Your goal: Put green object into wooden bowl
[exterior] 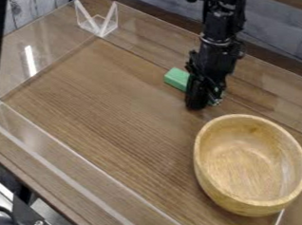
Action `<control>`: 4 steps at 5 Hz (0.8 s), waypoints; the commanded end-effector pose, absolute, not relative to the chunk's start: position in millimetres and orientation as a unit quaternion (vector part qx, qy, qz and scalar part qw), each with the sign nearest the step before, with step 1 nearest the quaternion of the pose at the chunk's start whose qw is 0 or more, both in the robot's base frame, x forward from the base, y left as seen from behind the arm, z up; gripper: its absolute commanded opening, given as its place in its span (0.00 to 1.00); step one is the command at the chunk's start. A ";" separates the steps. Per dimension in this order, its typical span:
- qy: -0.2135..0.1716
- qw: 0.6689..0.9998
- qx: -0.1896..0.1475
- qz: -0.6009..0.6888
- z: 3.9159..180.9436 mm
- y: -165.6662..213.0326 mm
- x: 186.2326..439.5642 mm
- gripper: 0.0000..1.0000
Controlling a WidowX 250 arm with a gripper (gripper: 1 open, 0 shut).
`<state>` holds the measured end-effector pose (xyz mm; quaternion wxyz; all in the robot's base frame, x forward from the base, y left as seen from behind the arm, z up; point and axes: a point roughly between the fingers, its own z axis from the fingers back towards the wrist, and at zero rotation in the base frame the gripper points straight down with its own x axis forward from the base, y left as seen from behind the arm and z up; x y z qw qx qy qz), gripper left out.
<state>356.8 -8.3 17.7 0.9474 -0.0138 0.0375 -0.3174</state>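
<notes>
The big wooden bowl (pixel 247 196) is nearest. It sits open side up, so it looks ready to catch something dropped in. Past it, the end effector (pixel 196 102) points down at the green object (pixel 179 79) on the counter (pixel 103 102). Its tips look spread apart, but I can't tell if they have the block between them. The block lies beyond the bowl, partly hidden behind the tips. Its long side seems to slant from far left to near right, roughly toward the bowl. Farther back is a little see-through stand (pixel 98 18).
</notes>
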 end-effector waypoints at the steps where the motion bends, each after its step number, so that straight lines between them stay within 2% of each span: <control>1: -0.028 0.945 0.008 -0.327 37.7 -27.5 386.0 0.00; 2: -0.037 0.945 0.013 -0.325 39.6 -32.8 385.9 0.00; 4: -0.054 0.940 0.022 -0.335 68.1 -24.4 404.1 0.00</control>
